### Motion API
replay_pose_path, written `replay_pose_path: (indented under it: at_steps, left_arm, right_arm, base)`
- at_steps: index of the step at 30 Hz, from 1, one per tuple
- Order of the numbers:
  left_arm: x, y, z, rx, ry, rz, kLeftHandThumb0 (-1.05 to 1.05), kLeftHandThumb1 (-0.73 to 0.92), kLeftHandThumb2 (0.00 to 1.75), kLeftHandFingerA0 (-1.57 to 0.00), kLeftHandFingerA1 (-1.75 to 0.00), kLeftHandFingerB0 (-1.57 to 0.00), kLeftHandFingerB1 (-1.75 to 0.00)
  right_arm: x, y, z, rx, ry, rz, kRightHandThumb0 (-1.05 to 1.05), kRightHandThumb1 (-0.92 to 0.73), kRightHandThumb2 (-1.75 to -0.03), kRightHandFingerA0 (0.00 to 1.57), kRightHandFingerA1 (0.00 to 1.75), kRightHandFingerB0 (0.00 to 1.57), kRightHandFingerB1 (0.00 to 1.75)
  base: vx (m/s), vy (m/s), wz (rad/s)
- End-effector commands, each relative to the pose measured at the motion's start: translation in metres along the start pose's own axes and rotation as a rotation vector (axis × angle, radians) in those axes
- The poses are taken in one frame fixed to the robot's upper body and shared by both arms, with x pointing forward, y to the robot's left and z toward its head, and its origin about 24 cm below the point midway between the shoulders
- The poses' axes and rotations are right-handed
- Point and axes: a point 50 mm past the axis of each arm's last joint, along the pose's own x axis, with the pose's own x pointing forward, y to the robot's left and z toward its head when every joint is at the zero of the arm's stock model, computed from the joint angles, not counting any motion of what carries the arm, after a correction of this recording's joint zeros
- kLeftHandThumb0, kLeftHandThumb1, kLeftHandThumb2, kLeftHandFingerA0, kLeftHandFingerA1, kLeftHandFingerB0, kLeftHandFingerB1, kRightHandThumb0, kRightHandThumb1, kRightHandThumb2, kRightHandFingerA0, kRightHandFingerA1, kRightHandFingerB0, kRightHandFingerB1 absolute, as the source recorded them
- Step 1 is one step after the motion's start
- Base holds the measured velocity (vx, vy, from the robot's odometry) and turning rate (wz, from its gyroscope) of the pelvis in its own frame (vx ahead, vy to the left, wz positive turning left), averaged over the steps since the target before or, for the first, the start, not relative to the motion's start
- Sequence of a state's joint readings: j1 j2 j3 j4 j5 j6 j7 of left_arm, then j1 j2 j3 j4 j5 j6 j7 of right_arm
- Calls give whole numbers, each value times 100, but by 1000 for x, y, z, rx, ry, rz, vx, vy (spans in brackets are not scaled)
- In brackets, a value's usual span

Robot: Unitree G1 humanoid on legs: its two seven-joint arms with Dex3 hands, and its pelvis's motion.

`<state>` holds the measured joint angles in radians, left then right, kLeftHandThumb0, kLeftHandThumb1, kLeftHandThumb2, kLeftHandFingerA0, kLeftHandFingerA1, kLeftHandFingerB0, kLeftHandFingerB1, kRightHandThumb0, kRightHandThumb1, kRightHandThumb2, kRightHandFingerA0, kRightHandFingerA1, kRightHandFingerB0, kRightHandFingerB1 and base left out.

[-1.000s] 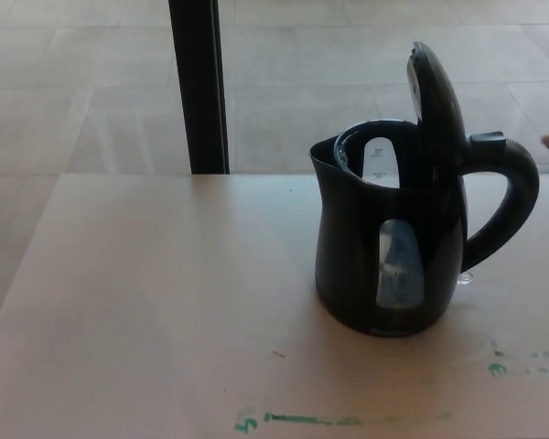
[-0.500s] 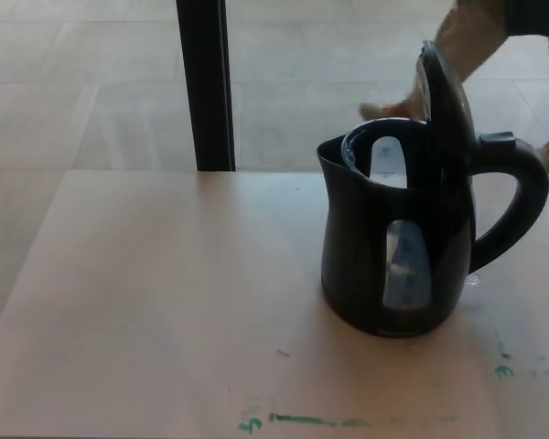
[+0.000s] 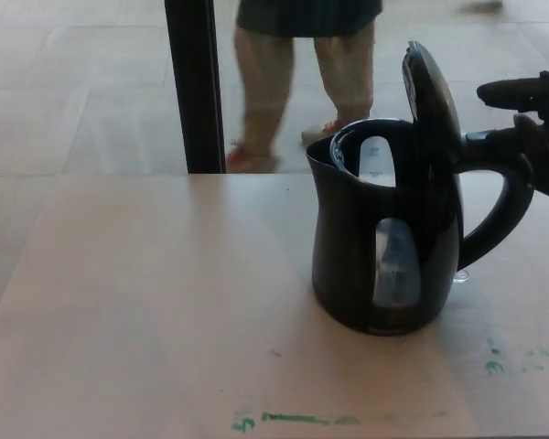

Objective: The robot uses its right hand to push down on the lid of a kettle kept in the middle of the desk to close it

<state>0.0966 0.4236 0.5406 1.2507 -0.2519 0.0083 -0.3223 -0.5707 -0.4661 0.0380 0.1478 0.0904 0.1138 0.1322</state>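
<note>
A black electric kettle (image 3: 384, 247) stands on the pale desk (image 3: 146, 302), a little right of the middle, its handle turned to the right. Its lid (image 3: 430, 96) stands up, almost vertical, leaving the mouth uncovered. My right hand (image 3: 535, 123) comes in at the right edge, just above and beside the top of the handle, to the right of the raised lid. Its black fingers (image 3: 512, 91) are spread and hold nothing. No part of my left hand shows.
A black vertical post (image 3: 194, 87) rises behind the desk's far edge. A person's legs (image 3: 297, 78) cross the tiled floor beyond the desk, behind the kettle. Green marks (image 3: 293, 420) run along the desk's near edge.
My right hand has come into view at the right, near the kettle's handle. The person behind the desk has walked from right to left. The camera has shifted slightly.
</note>
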Motion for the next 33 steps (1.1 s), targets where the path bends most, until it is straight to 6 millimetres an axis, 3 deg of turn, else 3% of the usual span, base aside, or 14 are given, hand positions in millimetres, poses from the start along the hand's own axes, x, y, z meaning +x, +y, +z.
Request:
replay_pose_path:
  at_steps: [1, 2, 5, 6, 12, 13, 15, 16, 18, 19, 21, 22, 24, 33]
  left_arm:
    - [-3, 8, 3, 24, -12, 3, -83, 73, 109, -41, -58, -33, -53]
    - [-3, 9, 2, -6, -4, 13, -84, 92, 68, -50, -48, -42, -43]
    - [-3, 9, 2, 17, 1, 11, -91, 81, 79, -49, -51, -40, -45]
    - [-4, 9, 1, 11, 0, 1, -89, 91, 65, -49, -46, -40, -40]
    - [-4, 10, 0, -35, 1, 7, -86, 90, 67, -49, -48, -42, -42]
    - [-4, 10, 0, -38, 2, 11, -91, 78, 77, -50, -53, -41, -46]
    - [-4, 10, 0, -24, 1, 19, -88, 89, 67, -54, -50, -44, -43]
    - [-4, 11, -1, -5, -1, 14, -84, 71, 109, -44, -59, -32, -51]
    - [-4, 10, -2, -7, 4, 10, -85, 71, 108, -42, -58, -31, -52]
    - [-4, 10, -2, -10, 7, 13, -87, 91, 67, -47, -46, -36, -40]
    - [-4, 9, -2, -35, 5, 13, -86, 90, 66, -45, -47, -35, -40]
    - [-3, 9, -2, -36, 3, 14, -91, 78, 76, -45, -50, -33, -43]
    - [-4, 9, -2, -19, 8, 9, -88, 90, 67, -46, -46, -32, -39]
    - [-2, 6, 1, 10, 2, 6, -87, 91, 67, -52, -50, -42, -43]
  right_arm:
    - [11, 2, -3, -9, 47, 39, -76, -92, -68, 56, 49, 49, 42]
    - [17, -6, 5, -26, 42, 18, -76, -92, -68, 59, 51, 52, 42]
    - [24, -15, 13, -55, 25, 0, -77, -92, -71, 58, 53, 50, 43]
    - [29, -23, 19, -65, 11, -21, -76, -92, -70, 60, 54, 52, 44]
    - [36, -46, 35, -78, -29, -96, -77, -92, -70, 63, 53, 54, 44]
    - [37, -48, 36, -77, -31, -106, -79, -92, -71, 65, 56, 56, 46]
    - [40, -52, 38, -77, -33, -129, -81, -92, -72, 65, 58, 55, 46]
    - [41, -52, 38, -72, -33, -136, -81, -92, -71, 67, 59, 56, 47]
    - [44, -50, 38, -72, -29, -135, -79, -92, -69, 65, 56, 56, 45]
    - [44, -48, 37, -73, -27, -134, -85, -75, -89, 63, 60, 51, 51]
    - [46, -44, 36, -84, -25, -119, -83, -74, -89, 61, 59, 51, 51]
    - [47, -42, 36, -81, -20, -108, -76, -91, -68, 64, 52, 55, 44]
    - [48, -36, 35, -75, -6, -84, -76, -92, -68, 64, 50, 54, 44]
    - [61, 2, 23, -166, 56, 15, -76, -91, -67, 64, 52, 54, 44]
  base:
    - [0, 0, 0]
    - [0, 0, 0]
    - [0, 0, 0]
    - [0, 0, 0]
    - [0, 0, 0]
    - [-9, -6, 8]
    - [0, 0, 0]
    - [0, 0, 0]
    - [0, 0, 0]
    - [0, 0, 0]
    - [0, 0, 0]
    - [0, 0, 0]
    - [0, 0, 0]
    - [0, 0, 0]
